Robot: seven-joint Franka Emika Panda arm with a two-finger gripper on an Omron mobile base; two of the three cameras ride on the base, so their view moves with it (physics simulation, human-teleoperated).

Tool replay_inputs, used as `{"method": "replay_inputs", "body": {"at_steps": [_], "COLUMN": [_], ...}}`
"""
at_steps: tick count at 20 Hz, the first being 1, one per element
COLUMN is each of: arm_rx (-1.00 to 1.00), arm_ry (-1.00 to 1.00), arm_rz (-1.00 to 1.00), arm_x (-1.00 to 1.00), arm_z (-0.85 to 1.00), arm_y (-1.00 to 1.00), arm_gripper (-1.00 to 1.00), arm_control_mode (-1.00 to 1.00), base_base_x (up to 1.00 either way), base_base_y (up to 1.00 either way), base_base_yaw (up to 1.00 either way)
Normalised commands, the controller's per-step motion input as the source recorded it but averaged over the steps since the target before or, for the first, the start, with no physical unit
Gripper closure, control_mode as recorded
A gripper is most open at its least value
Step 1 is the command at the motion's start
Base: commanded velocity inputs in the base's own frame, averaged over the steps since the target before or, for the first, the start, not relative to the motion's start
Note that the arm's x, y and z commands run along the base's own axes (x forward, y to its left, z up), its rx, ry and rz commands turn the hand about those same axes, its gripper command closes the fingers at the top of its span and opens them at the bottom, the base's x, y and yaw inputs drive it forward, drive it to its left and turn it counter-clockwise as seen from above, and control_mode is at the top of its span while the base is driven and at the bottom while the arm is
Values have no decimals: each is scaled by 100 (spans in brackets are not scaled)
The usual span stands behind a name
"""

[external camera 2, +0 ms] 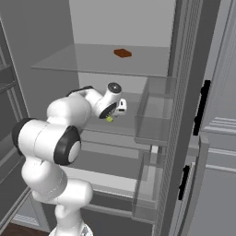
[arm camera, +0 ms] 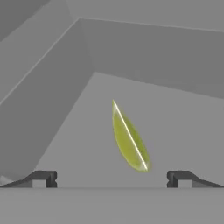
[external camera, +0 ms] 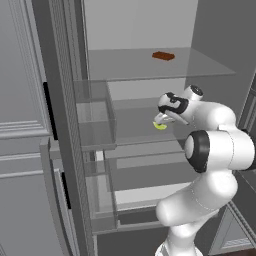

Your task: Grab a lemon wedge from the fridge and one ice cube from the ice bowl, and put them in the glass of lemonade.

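Note:
The fridge [external camera: 65, 100] stands open with its clear glass shelves showing. A tiny yellow-green lemon wedge [arm camera: 129, 139] lies on the middle shelf, also seen as the lemon wedge [external camera: 160, 125] and the lemon wedge [external camera 2: 109, 119]. My gripper [arm camera: 111, 178] hangs just above it, open, its two fingertips [arm camera: 43, 178] standing wide apart on either side of the wedge without touching it. From the base views the gripper [external camera: 163, 120] reaches down into the fridge over the shelf. The ice bowl, ice cube and glass of lemonade are out of view.
A small flat reddish-brown bar [external camera: 163, 55] lies on the upper glass shelf [external camera: 150, 67]. Clear door bins [external camera: 95, 120] jut out on the left door and door bins [external camera 2: 154, 110] on the right. Light grey panelled cabinets [external camera: 20, 100] flank the fridge.

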Motion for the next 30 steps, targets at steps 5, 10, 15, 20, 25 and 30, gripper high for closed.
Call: {"method": "replay_inputs", "body": {"at_steps": [5,10,15,20,25,30], "arm_rx": [0,0,0,-6,-3,0], "arm_ry": [0,0,0,3,13,1], "arm_rz": [11,10,6,0,0,0], "arm_x": [34,18,-4,27,35,-5], "arm_z": [-14,-19,-3,-9,0,-4], "arm_y": [0,0,18,20,-1,-14], "arm_gripper": [-100,-100,-100,-100,-100,-100], "arm_control_mode": [-100,-100,-100,-100,-100,-100], "base_base_x": [0,0,0,0,0,0], "base_base_y": [0,0,0,0,0,0], "base_base_yaw": [0,0,0,0,0,0]}}
